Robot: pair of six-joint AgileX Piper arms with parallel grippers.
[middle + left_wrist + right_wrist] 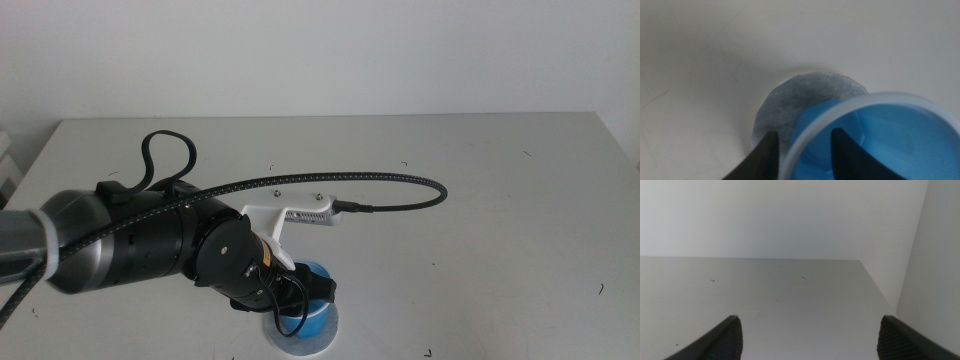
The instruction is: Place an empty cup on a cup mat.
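The blue cup (318, 276) with a white rim stands over the round grey cup mat (326, 341) near the table's front edge. My left gripper (304, 296) is partly open around the cup's wall. In the left wrist view, one jaw is outside and one inside the rim of the cup (890, 135), between the tips of the gripper (805, 135). The cup is empty and covers part of the mat (800, 100). Its base touches the mat. My right gripper (810, 320) is open and empty, out of the middle view.
The left arm's dark body (140, 240) and its looping cable (400, 185) lie over the left and middle of the grey table (500, 200). A white wall rises behind the table's far edge.
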